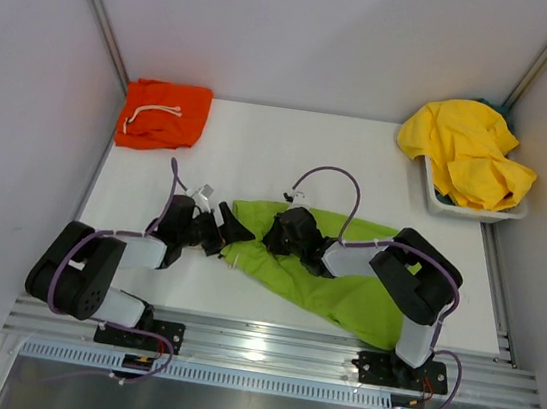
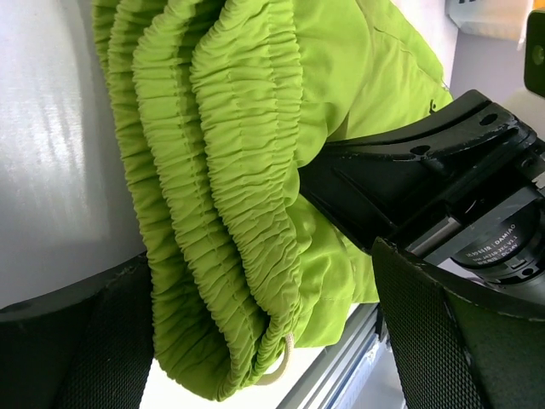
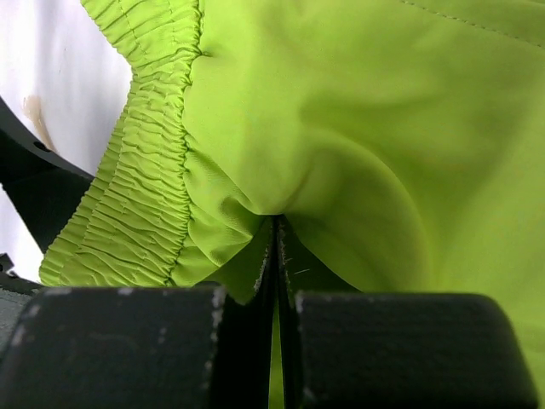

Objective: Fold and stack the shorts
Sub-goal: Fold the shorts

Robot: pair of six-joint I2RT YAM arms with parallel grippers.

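Top external view gives us the whole layout. The lime green shorts (image 1: 354,281) lie spread across the near middle of the white table (image 1: 260,152), in front of the right arm's base. The left gripper (image 1: 233,231) is at their left end, and the right gripper (image 1: 278,231) is just beside it on the cloth. Only here do we see the orange shorts (image 1: 164,115), a compact bundle in the far left corner, and the yellow shorts (image 1: 470,152), heaped in a white bin (image 1: 433,199) at the far right. From above we cannot tell how either pair of fingers stands.

The left wrist view settles it for that arm. Its fingers (image 2: 77,341) stand wide apart with the gathered elastic waistband (image 2: 221,170) bunched between them. The cloth touches one pad and leaves a gap near the other. We also see the right gripper's black body resting against the green cloth just behind the waistband.

The right wrist view shows its own fingers (image 3: 128,341) pressed almost together, pinching a thin fold of the green cloth, with the waistband to their left.
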